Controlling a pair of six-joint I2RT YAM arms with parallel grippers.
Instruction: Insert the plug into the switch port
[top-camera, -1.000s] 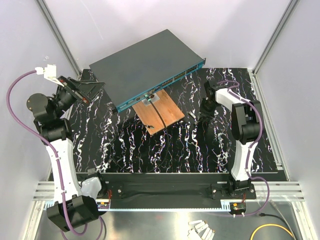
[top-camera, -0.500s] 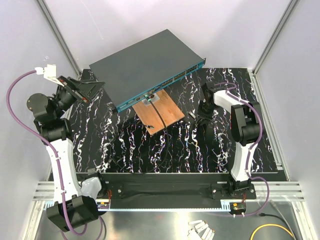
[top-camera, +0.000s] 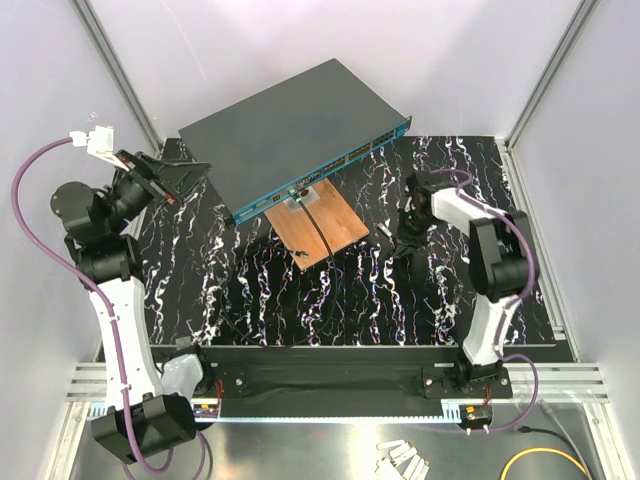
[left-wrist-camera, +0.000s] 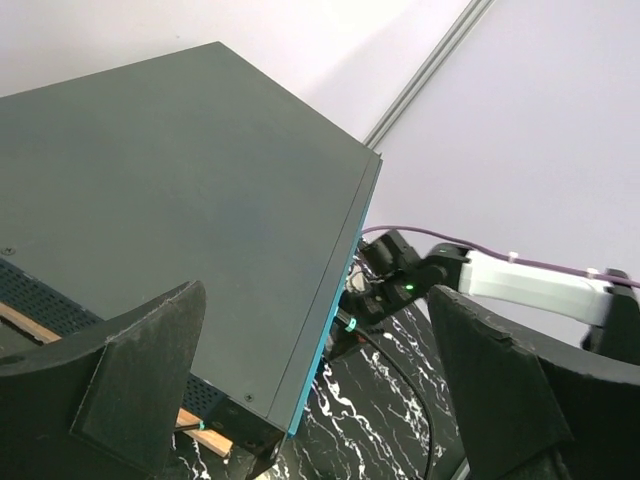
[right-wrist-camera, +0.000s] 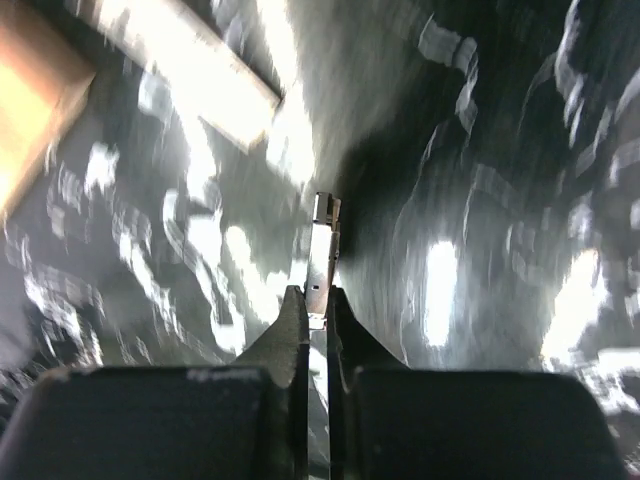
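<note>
The switch (top-camera: 295, 130) is a flat dark grey box with a teal front edge (top-camera: 340, 165) carrying ports, and it lies angled at the back. It fills about half of the left wrist view (left-wrist-camera: 180, 190). The plug (top-camera: 383, 231) is small and pale and lies on the black marbled mat right of the copper-brown board (top-camera: 318, 226). In the right wrist view the plug (right-wrist-camera: 321, 245) sticks out ahead of my right gripper (right-wrist-camera: 317, 296), whose jaws are closed on its near end. My right gripper (top-camera: 401, 242) is low over the mat. My left gripper (top-camera: 190, 178) is open and empty at the switch's left corner, also in its own view (left-wrist-camera: 320, 400).
A black cable (top-camera: 322, 235) runs across the copper-brown board up to the switch's front. In the left wrist view a cable with a teal band (left-wrist-camera: 350, 324) sits at the switch's front edge. White walls and metal frame posts (top-camera: 120, 85) close in the mat.
My right arm has swung its elbow outward and brought the gripper slightly nearer, onto the plug. The plug, switch and left gripper have stayed in place.
</note>
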